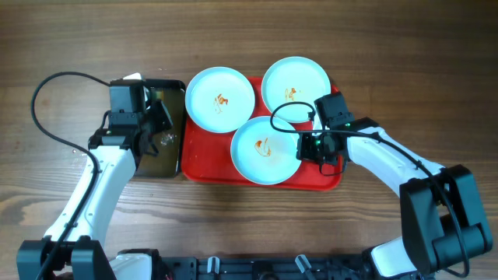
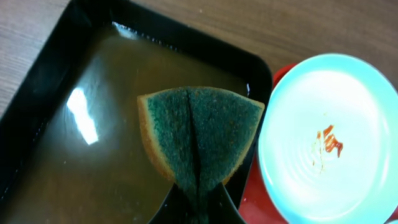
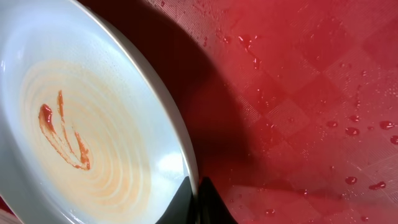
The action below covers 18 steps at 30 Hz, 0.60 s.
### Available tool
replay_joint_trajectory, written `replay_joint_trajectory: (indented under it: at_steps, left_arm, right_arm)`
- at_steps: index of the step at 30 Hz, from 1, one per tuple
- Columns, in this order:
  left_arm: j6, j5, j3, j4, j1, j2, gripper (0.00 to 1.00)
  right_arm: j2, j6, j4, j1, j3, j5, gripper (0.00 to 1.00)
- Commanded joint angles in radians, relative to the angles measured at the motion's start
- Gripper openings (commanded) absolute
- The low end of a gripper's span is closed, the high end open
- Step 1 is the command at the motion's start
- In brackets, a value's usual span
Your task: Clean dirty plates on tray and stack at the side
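Note:
Three pale plates with orange-red smears lie on the red tray (image 1: 206,159): one at back left (image 1: 220,98), one at back right (image 1: 296,89), one in front (image 1: 266,149). My right gripper (image 1: 305,146) is shut on the front plate's right rim; in the right wrist view the fingers (image 3: 196,198) pinch the rim of that plate (image 3: 74,124) above the wet tray base (image 3: 311,93). My left gripper (image 1: 159,124) is shut on a green sponge (image 2: 199,134), folded, over the black tray (image 2: 56,68). The back left plate (image 2: 329,137) lies just right of the sponge.
The black tray (image 1: 173,87) holds brownish water and stands against the red tray's left side. A black cable (image 1: 47,109) loops over the wooden table at the left. Water drops lie on the red tray.

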State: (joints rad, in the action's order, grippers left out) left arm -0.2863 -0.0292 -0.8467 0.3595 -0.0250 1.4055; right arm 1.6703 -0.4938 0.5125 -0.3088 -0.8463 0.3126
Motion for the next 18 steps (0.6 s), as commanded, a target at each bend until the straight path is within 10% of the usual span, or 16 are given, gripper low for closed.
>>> replay_joint_trajectory:
  at_steps: [1,18]
  left_arm:
    - [0.02,-0.01,-0.01,0.027,0.006,-0.008,0.04]
    - [-0.034,0.346,-0.096,0.049,-0.184,0.046,0.04]
  right_arm:
    - [0.009,-0.004,-0.002,-0.006,-0.016,-0.006,0.04]
    - [0.009,-0.003,0.0,-0.006,-0.016,-0.006,0.04]
